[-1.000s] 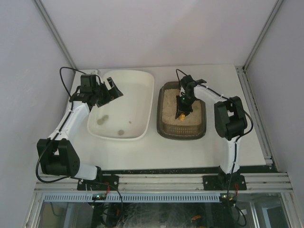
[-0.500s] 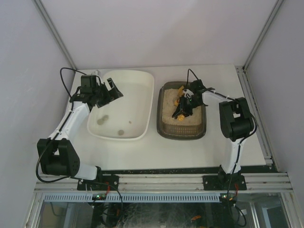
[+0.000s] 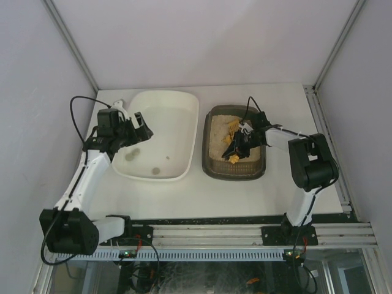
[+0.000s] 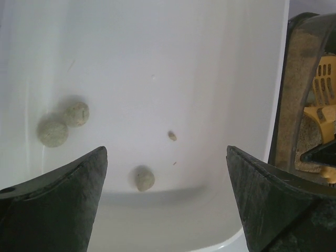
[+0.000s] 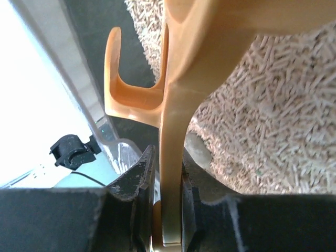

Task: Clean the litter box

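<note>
litter box (image 3: 235,174) right of tub (image 3: 173,127); scoop (image 3: 231,126) in litter box

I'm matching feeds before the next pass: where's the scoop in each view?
Top: scoop in the litter box, right of centre, held by the right gripper.
Left wrist: scoop at the far right edge, past the litter box rim.
Right wrist: scoop fills the centre, handle clamped between fingers.
Shared landmark: the litter box.

You are working in a robotics lab test cell: plain pale panels (image 3: 202,43) wall in a white table (image 3: 184,196), and the left arm (image 3: 86,177) and right arm (image 3: 309,165) are bolted to an aluminium rail (image 3: 208,234) with loose wiring (image 3: 142,269) beneath.
</note>
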